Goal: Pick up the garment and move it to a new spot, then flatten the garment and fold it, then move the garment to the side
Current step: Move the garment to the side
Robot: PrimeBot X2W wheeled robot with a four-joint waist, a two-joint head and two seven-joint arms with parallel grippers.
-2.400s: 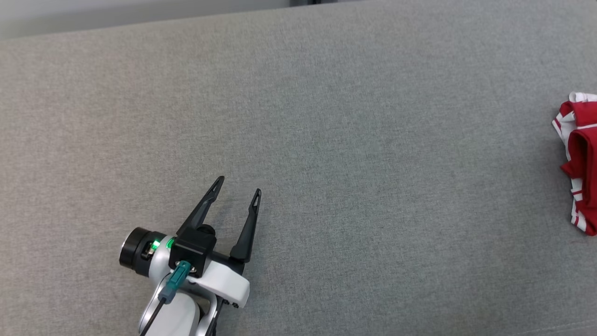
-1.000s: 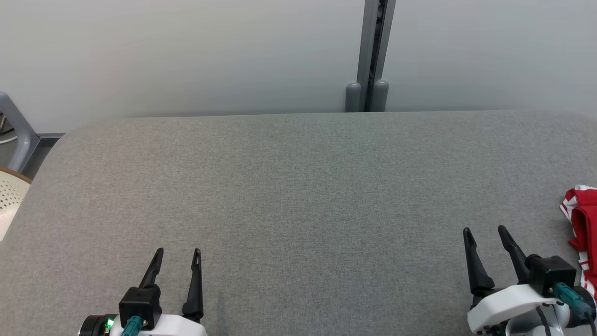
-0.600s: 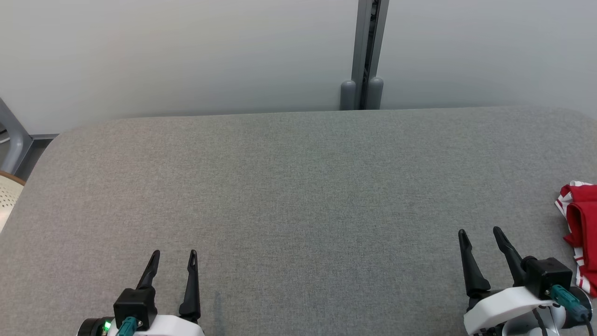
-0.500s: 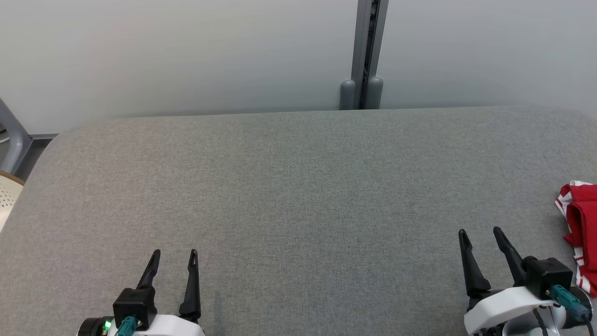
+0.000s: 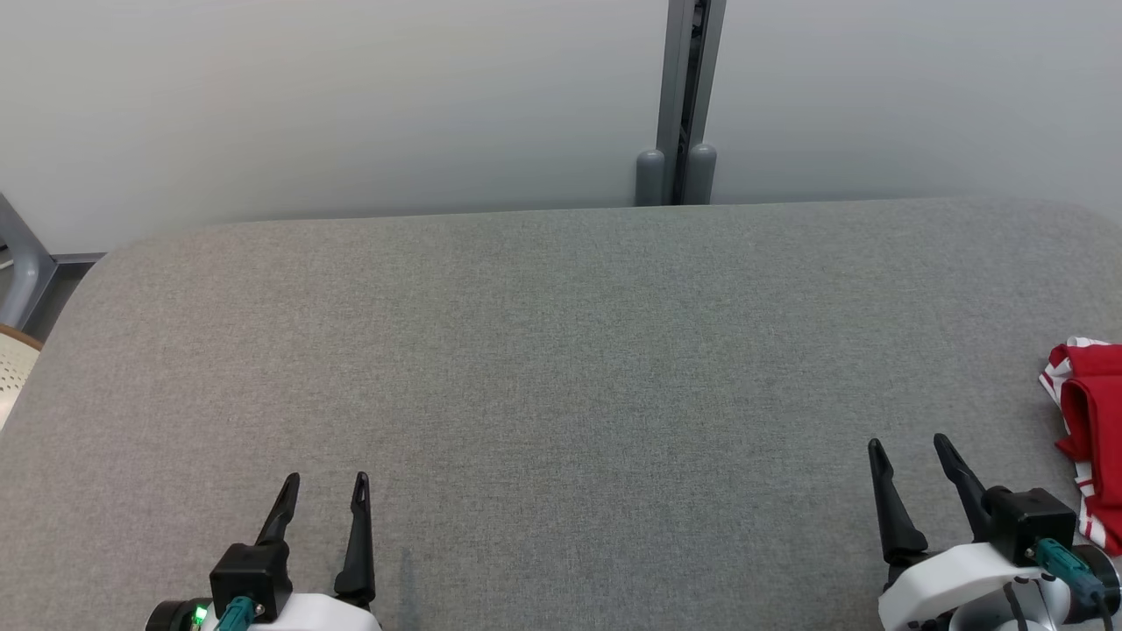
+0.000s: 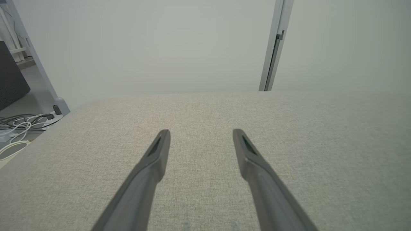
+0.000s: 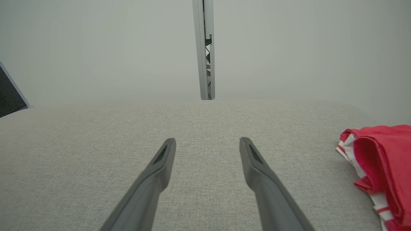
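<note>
At the right edge of the head view, a bunched red-and-white garment (image 5: 1091,421) lies on the grey cloth-covered surface (image 5: 561,350), partly cut off by the frame. Lower right: right gripper (image 5: 907,443), fingers spread wide, holding nothing, near the garment but not touching it. Lower left: left gripper (image 5: 326,479), likewise spread wide and empty, well apart from the garment.

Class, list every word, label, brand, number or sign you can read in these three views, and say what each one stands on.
None: no word, label, brand, number or sign can be read.
The red and white garment has plain stripes and no lettering on the part in view.
The left gripper, the right gripper and the grey cushion bear no legible markings.
</note>
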